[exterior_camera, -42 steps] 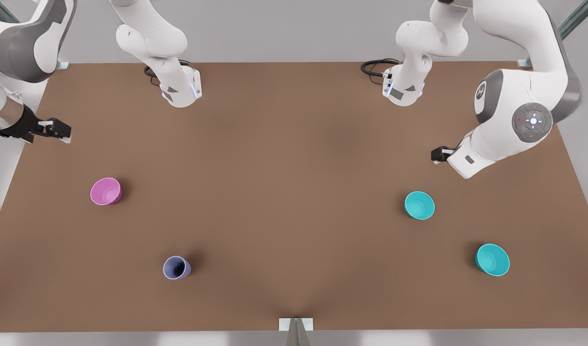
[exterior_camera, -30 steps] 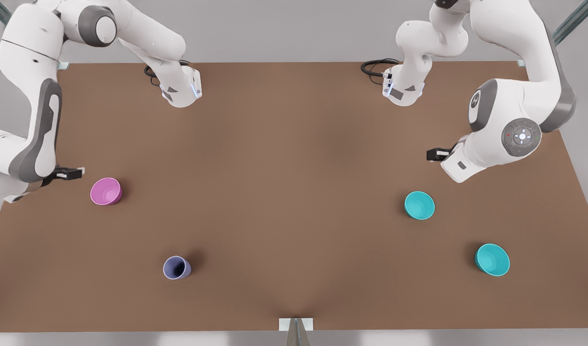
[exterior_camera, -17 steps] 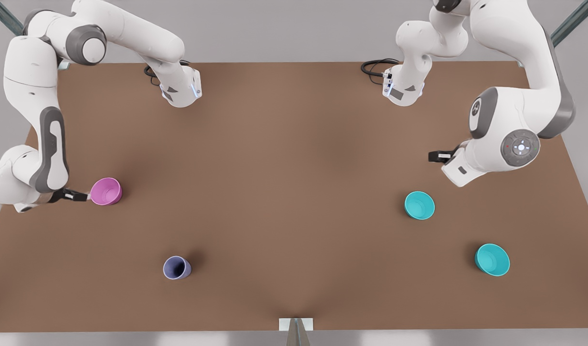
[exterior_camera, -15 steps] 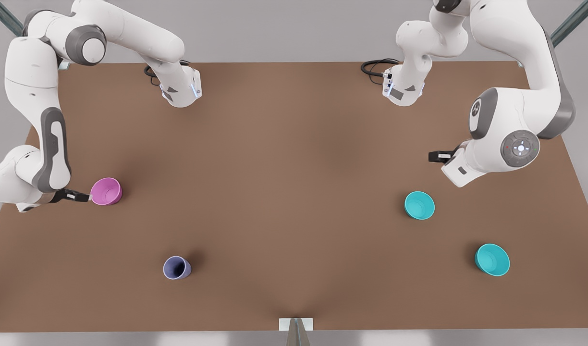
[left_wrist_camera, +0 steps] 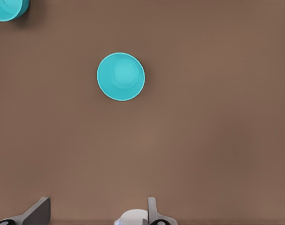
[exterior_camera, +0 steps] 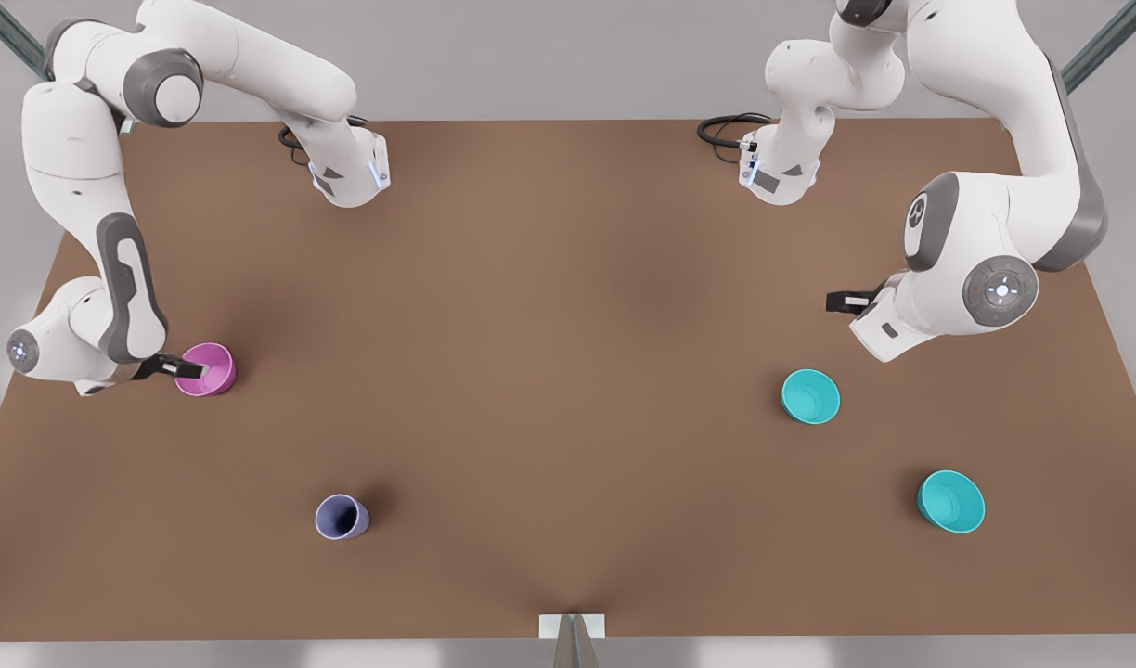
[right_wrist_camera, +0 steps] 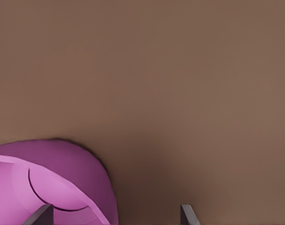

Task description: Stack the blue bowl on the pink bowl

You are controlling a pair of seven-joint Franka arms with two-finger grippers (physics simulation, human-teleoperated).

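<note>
On the front view's left, the right gripper reached down over the near rim of the pink bowl, a smooth, round, glossy plastic shell standing upright on the matte brown table; its fingers were spread wide, one fingertip over the bowl's hollow and the other outside the wall, clenching nothing. Nearer the front edge stood a narrower periwinkle cup, plain and rounded. Toward the front view's right sat 2 look-alike turquoise bowls, well apart from the pink one: the blue bowl and another turquoise bowl, both upright and smooth. The left gripper hung above the table near the blue bowl, fingers parted and holding nothing.
</note>
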